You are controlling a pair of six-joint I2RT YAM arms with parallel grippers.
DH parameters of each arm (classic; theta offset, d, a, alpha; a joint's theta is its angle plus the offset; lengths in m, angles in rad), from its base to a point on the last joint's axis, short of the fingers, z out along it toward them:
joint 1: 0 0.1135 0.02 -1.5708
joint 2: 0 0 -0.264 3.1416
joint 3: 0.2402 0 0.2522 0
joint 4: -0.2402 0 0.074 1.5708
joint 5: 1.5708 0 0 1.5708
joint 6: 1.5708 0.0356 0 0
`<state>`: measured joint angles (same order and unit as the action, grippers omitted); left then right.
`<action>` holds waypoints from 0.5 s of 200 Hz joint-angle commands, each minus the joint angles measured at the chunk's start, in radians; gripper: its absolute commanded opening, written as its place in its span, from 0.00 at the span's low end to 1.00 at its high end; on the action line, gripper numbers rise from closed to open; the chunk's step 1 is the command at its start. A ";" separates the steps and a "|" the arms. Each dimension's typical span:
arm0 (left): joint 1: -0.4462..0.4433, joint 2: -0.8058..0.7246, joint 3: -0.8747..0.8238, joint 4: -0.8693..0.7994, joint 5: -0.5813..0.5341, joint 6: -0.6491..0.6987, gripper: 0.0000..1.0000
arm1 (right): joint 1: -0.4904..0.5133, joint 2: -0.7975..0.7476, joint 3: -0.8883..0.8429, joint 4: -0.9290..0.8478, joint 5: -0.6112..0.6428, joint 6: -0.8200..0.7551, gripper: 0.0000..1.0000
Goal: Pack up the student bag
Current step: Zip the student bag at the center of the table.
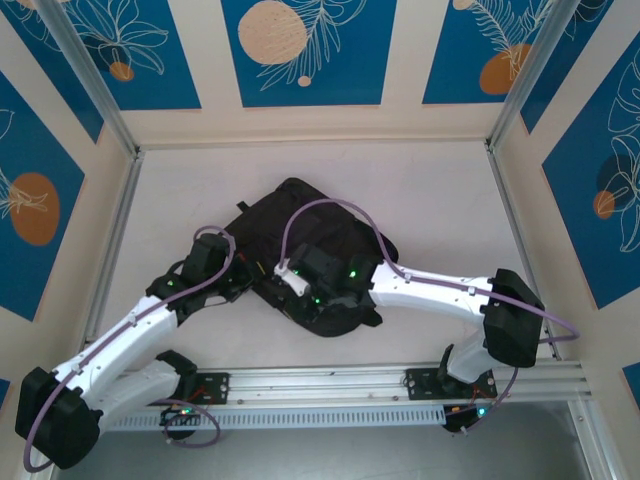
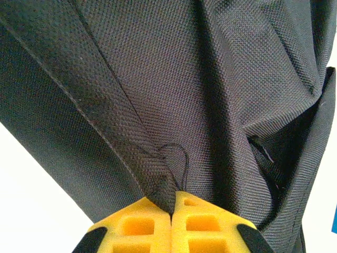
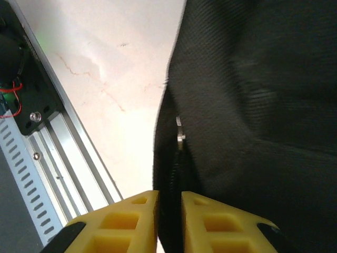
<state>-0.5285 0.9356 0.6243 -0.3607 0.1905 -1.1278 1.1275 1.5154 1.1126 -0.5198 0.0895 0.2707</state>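
Student bag (image 1: 315,255): black all over, fine woven texture w/ diagonal grain up close. Zip pull (image 3: 180,132): small, silver.

Left gripper (image 2: 172,213) & right gripper (image 3: 169,211): yellow fingers, black trim at outer corners.

Left arm (image 1: 130,335) & right arm (image 1: 430,290): white shells, black joints, green LEDs. Cables (image 1: 330,205): purple.

Table (image 1: 200,190): off-white; faint reddish veins in right wrist view.

Rail (image 1: 330,385) at 6 o'clock: silver.

Wall panels (image 1: 308,50) at 9, 12 & 3 o'clock: blue w/ white line-drawn leaves, orange & peach discs, cream borders.
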 commanded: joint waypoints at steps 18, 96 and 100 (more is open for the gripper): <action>-0.007 -0.014 0.022 0.055 0.050 -0.005 0.00 | 0.078 0.011 0.007 -0.067 0.011 -0.017 0.19; -0.006 -0.012 0.014 0.058 0.056 -0.006 0.00 | -0.043 -0.036 -0.043 0.046 -0.227 0.087 0.29; -0.007 -0.013 0.014 0.056 0.055 -0.006 0.00 | -0.060 -0.050 -0.052 0.068 -0.260 0.106 0.29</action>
<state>-0.5285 0.9401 0.6243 -0.3527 0.2054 -1.1278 1.1393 1.5238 1.1061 -0.5037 0.0292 0.2966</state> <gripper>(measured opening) 0.040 0.281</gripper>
